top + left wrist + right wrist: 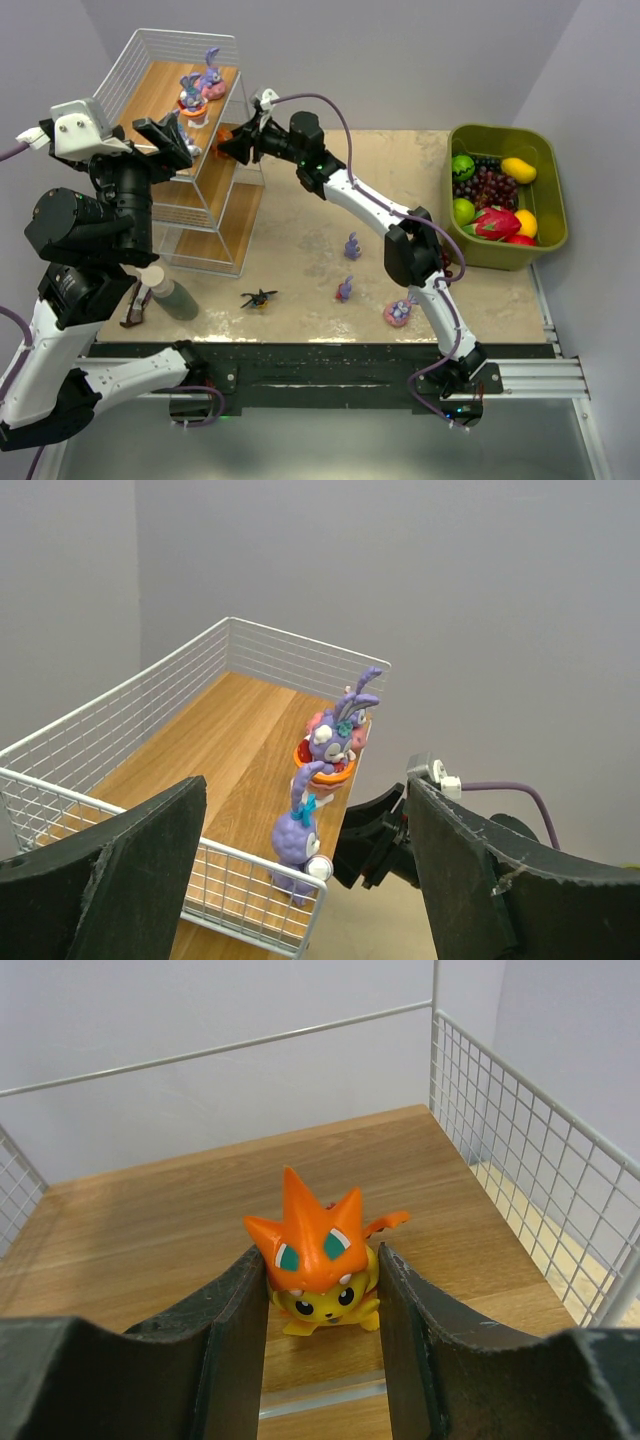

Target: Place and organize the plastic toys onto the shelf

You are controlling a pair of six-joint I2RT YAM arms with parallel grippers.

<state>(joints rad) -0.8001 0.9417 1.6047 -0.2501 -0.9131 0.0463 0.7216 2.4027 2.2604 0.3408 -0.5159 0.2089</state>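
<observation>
The left gripper (308, 805) hangs with its fingers spread wide and nothing between them. Just ahead of it, three purple bunnies (298, 842) stand in a row on the top board of the shelf (150, 85). To its right, the right gripper (322, 1280) pinches an orange toy (318, 1250) that stands on a lower board. Well behind that gripper, four small toys (352, 245) sit on the table (300, 220).
</observation>
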